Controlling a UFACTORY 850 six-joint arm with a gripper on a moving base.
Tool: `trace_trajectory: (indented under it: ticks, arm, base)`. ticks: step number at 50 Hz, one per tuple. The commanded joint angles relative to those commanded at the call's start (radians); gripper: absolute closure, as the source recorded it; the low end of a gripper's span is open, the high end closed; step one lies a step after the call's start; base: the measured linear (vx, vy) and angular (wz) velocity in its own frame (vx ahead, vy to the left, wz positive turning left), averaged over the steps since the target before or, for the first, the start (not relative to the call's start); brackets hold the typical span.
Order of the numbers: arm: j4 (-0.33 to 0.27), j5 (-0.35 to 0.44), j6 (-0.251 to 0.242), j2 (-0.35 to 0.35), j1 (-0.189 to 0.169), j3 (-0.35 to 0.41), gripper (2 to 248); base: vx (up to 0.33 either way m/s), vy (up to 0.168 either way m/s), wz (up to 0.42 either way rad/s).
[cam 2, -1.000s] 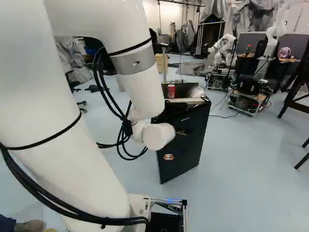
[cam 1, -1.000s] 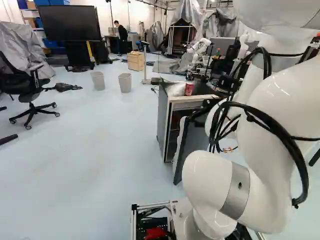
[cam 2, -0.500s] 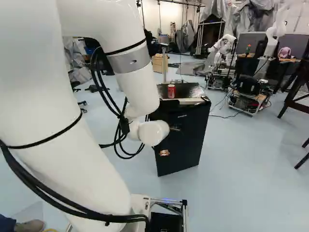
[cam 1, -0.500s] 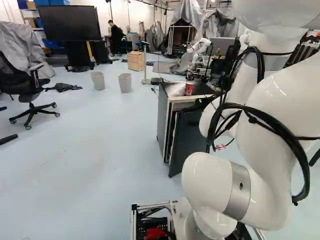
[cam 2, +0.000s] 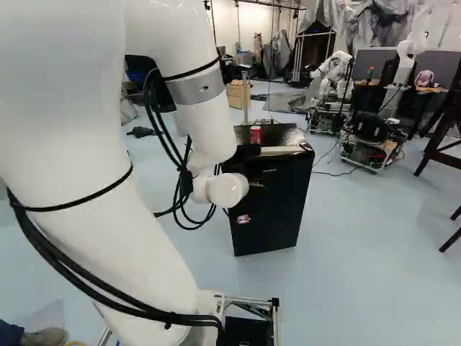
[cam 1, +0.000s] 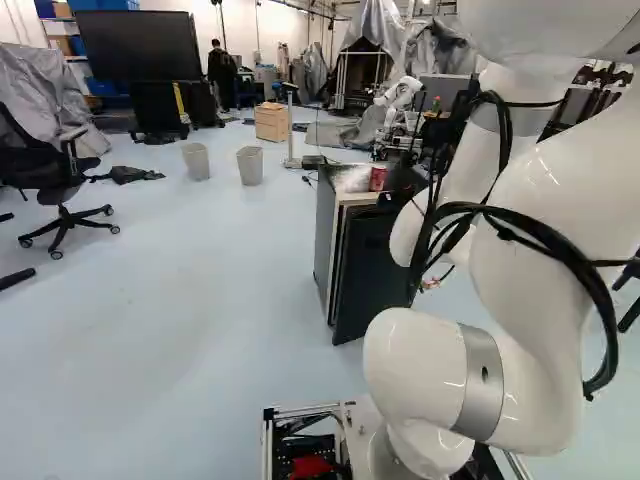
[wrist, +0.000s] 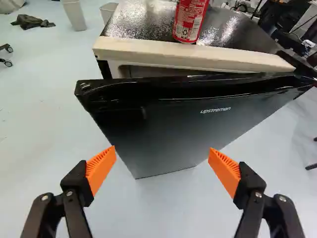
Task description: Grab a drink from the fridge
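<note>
Holds nothing between orange fingers, spread wide apart | points at black door, open just a little | has red drink can up ahead, standing on top of fridge, near its front edge

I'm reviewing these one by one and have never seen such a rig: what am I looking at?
The machine is a white robot arm on a moving base. Two pictures come from cameras on that base, behind the arm, one to its left and one to its right; the third looks from its wrist along the tool. Ahead stands a small fridge, its black door slightly ajar. A red can stands on top. The tool's orange pads are apart, holding nothing.
</note>
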Motion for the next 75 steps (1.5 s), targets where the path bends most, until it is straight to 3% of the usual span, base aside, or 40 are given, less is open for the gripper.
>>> trace_trajectory:
  ticks: [24,75]
  arm:
    - [0.000,0.000,0.000,-0.073,0.040,-0.083,3]
    - [0.012,-0.033,0.000,-0.184,0.078,-0.215,3]
  base:
    - [0.000,0.000,0.000]
    - [0.000,0.000,0.000]
